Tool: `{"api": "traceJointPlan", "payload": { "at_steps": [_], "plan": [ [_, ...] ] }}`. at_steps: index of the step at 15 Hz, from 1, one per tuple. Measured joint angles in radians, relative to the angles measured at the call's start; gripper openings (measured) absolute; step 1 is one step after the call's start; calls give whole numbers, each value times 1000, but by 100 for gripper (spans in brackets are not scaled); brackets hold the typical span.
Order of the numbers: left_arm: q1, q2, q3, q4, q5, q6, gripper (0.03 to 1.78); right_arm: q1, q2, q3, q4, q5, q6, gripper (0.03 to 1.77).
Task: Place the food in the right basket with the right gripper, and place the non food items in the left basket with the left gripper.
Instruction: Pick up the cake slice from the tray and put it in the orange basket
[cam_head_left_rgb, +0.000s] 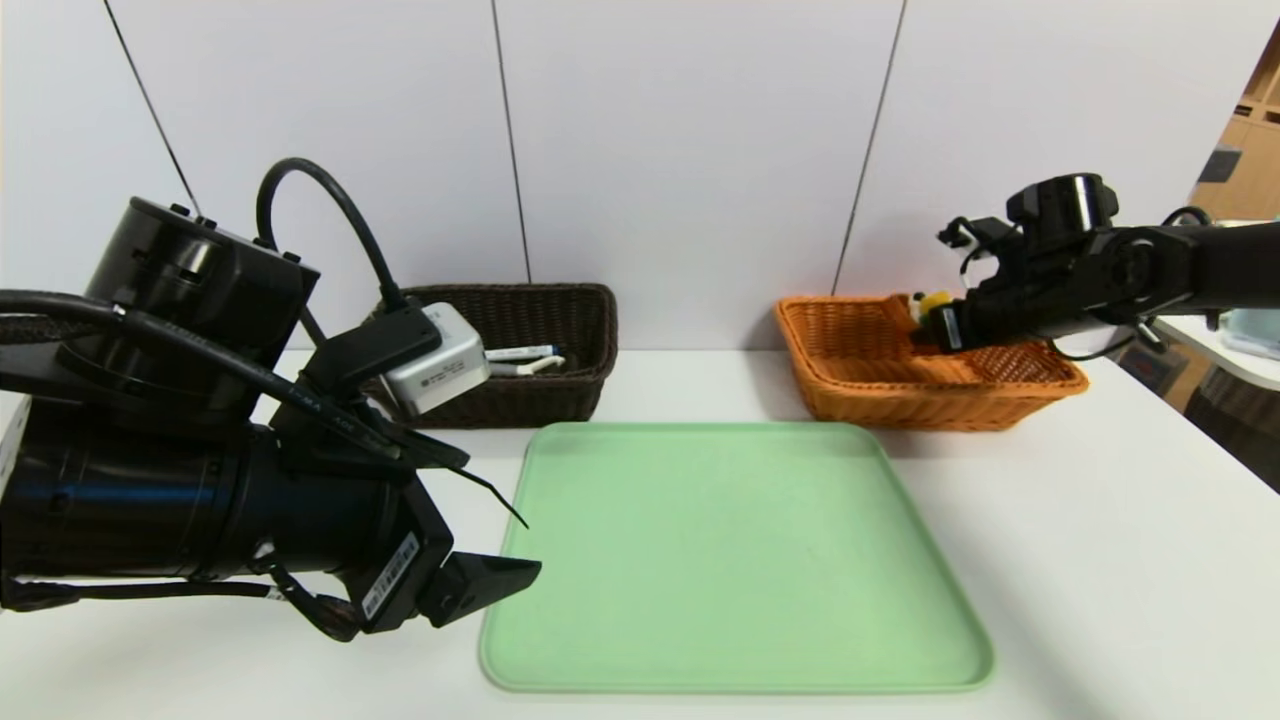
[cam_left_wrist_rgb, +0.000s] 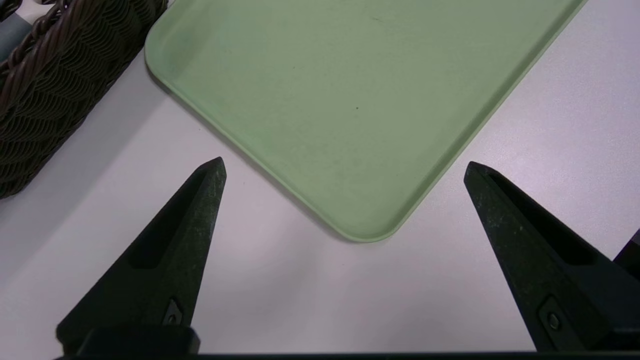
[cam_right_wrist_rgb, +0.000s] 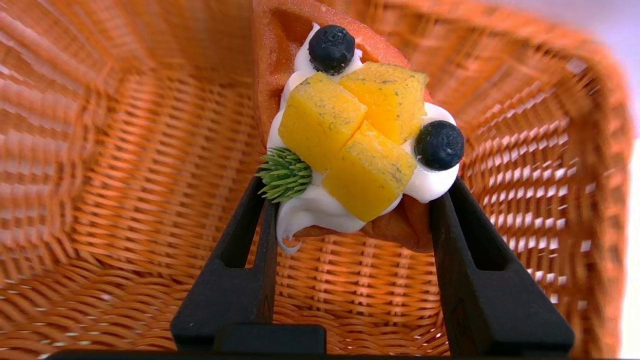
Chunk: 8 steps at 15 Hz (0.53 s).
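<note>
Orange basket (cam_head_left_rgb: 860, 370): right gripper (cam_right_wrist_rgb: 350, 210) clamps waffle (cam_right_wrist_rgb: 360, 140) above it. Next, release. Left gripper (cam_left_wrist_rgb: 345, 170) parked, spread.

Bright, even light falls from above across the white worktop (cam_head_left_rgb: 1100, 560), and shadows stay soft. A faint grey shadow lies under the left gripper (cam_left_wrist_rgb: 345, 167) beside the green tray (cam_head_left_rgb: 735, 560), and another along the front of the right basket (cam_head_left_rgb: 930, 400). The tray's matte surface shows no glare. In the right wrist view the food (cam_right_wrist_rgb: 357, 145) is sharp while the basket weave around it smears with blur, most at the edges. In the head view the near left arm looms large.
</note>
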Motion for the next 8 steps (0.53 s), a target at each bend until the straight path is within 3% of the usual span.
{"api": "traceJointPlan", "payload": {
  "at_steps": [4, 8],
  "plan": [
    [0, 0, 0, 0, -1, -2, 169, -4, 14, -9, 48, 11, -5, 120],
    [-1, 0, 5, 0, -1, -2, 169, -4, 10, -12, 53, 14, -4, 141]
  ]
}}
